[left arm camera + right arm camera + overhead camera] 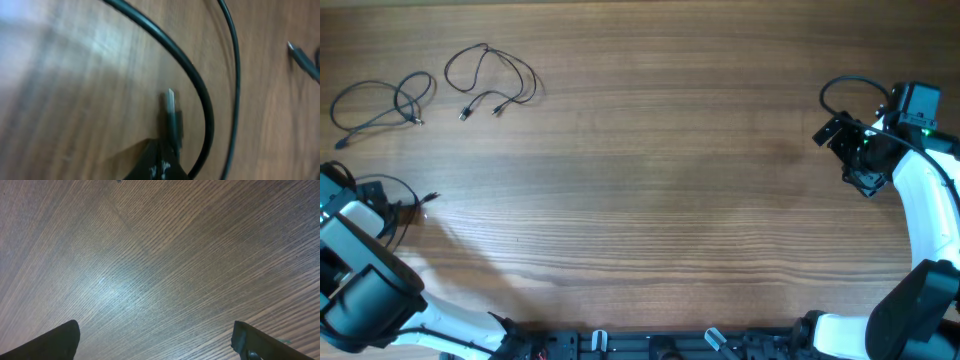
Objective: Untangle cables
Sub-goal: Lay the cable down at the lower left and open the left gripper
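Wood-grain table (pixel 670 150) across all three views. Far left, toward the top edge of the overhead view: first cord (pixel 382 104), thin and black, spread in loose crossing loops, a small plug end at its right side. Below it, at the left edge: third cord (pixel 392 188), curled beside the left arm (pixel 355 270), its plug (pixel 431 197) pointing right. Close up from the left wrist, though blurred: left gripper (pixel 161 159) clenched into a single dark wedge. That plug's silvery tip standing straight out of the wedge point, seemingly pinched there. Two black strands of cord arcing past on the right. Just right of the first cord and apart from it: second cord (pixel 490 72), one open loop with two plug ends low on its left side. Far right: right arm (pixel 925 215), white, bent back toward the table edge. Right gripper (pixel 155 325) released, dark fingers (pixel 55 342) wide apart over wood grain, well apart from all three cords.
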`<state>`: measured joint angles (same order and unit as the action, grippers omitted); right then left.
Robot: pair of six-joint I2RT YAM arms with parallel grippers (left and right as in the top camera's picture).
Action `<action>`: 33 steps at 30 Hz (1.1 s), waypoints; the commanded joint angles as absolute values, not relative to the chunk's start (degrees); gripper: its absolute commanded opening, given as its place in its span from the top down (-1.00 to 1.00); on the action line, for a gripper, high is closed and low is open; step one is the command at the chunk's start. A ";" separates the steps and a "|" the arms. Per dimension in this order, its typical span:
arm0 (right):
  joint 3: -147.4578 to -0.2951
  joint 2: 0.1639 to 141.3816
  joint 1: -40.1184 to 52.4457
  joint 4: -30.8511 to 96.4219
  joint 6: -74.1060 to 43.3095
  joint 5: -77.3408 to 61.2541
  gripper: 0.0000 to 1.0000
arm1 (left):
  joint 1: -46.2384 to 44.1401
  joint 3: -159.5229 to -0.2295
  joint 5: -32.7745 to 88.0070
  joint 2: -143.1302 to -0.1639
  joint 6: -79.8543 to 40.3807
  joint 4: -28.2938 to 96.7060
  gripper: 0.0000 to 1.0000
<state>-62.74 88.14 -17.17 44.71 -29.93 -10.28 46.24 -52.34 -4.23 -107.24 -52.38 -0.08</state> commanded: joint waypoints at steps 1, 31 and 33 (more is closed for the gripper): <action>-63.26 89.06 -16.88 44.14 -30.57 -10.41 -1.00 | 43.40 -51.27 5.19 -109.08 -44.71 -0.64 0.88; -63.26 89.06 -16.84 44.12 -28.53 -10.39 -1.00 | 7.29 -57.39 13.98 -49.19 -18.13 24.99 -1.00; -63.24 89.06 -16.84 44.05 -28.56 -10.37 -0.99 | 7.29 -57.39 13.19 -41.47 -18.20 30.02 -1.00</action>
